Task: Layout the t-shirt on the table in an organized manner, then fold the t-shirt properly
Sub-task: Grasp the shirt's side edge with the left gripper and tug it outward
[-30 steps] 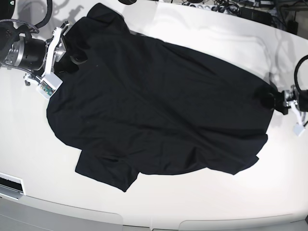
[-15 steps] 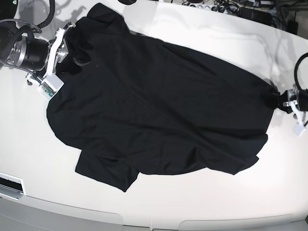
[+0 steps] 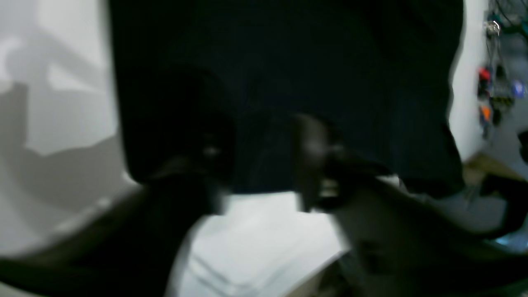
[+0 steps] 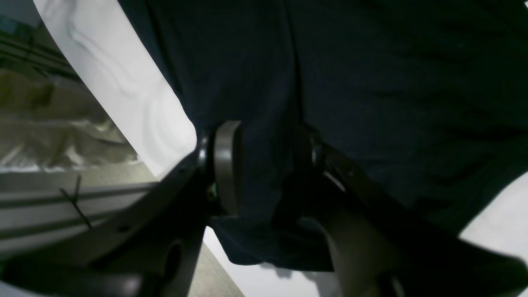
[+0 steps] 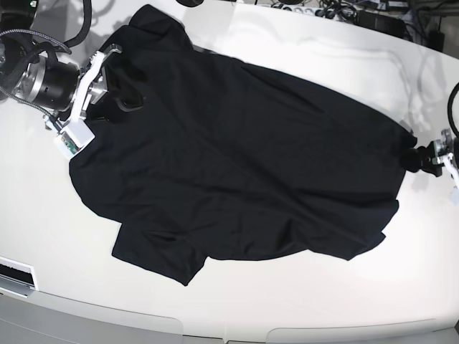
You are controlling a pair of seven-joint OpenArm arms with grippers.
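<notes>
Across the table (image 5: 301, 50) the t-shirt (image 5: 237, 158) is lying spread but skewed. Right gripper (image 4: 264, 169) is hovering part open and empty above the fabric near the collar end. Left gripper (image 5: 419, 159) is sitting at the hem corner; grip unclear, blurred. Risk: uneven pulling is likely to bunch the cloth. Front edge is offering open room; the left gripper is working close to the rim.

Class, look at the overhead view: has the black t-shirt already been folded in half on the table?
No. The t-shirt lies spread open across the table, with one sleeve sticking out at the lower left.
</notes>
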